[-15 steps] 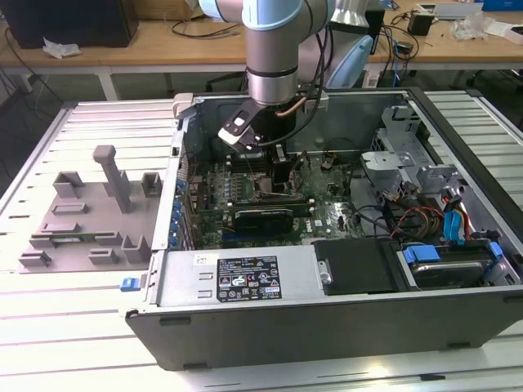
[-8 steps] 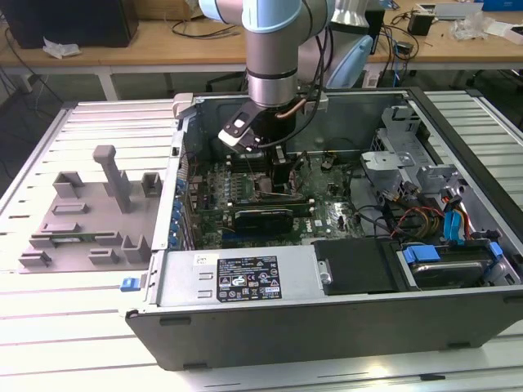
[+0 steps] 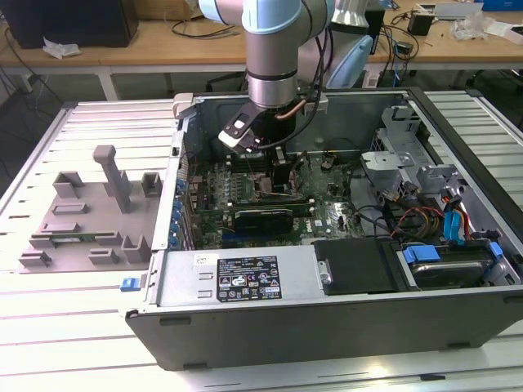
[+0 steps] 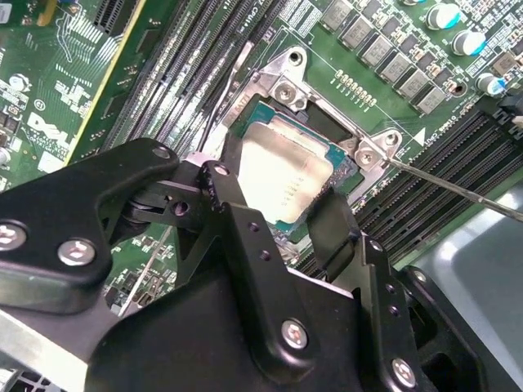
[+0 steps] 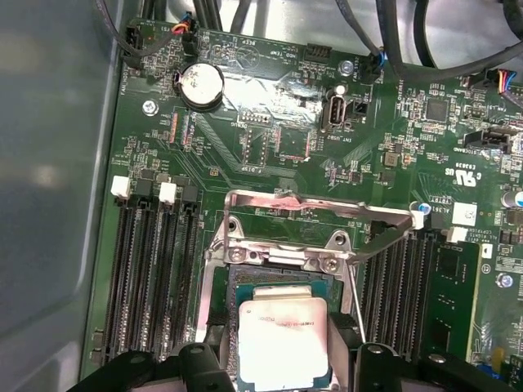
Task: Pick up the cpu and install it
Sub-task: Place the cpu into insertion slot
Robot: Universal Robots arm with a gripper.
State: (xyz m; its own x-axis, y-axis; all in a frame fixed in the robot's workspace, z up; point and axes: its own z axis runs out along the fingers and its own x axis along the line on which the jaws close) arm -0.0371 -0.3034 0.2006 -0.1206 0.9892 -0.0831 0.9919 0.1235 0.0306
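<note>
Cpu (image 4: 286,171) clamped between the fingers (image 4: 333,233), directly over the open socket (image 4: 284,77).

Exterior view: the arm reaches down into the open computer case (image 3: 245,282) lying on the bench (image 3: 57,343). The gripper (image 3: 275,175) sits low over the socket area of the motherboard (image 3: 327,214). The grey tray (image 3: 82,208) is outside the case, well apart from the socket.
Second wrist view: the cpu is a flat square with a pale silvery metal top, faint print and a thin green board edge. One dark finger presses each of two opposite sides. The lever (image 4: 458,189) sticks out beside the socket. Can't tell whether the chip is seated in the socket or just above it.
First wrist view: the same cpu (image 5: 282,339) is between the fingers (image 5: 364,361), inside the socket frame (image 5: 278,238). The metal bracket (image 5: 319,204) is flipped up just beyond the socket.
</note>
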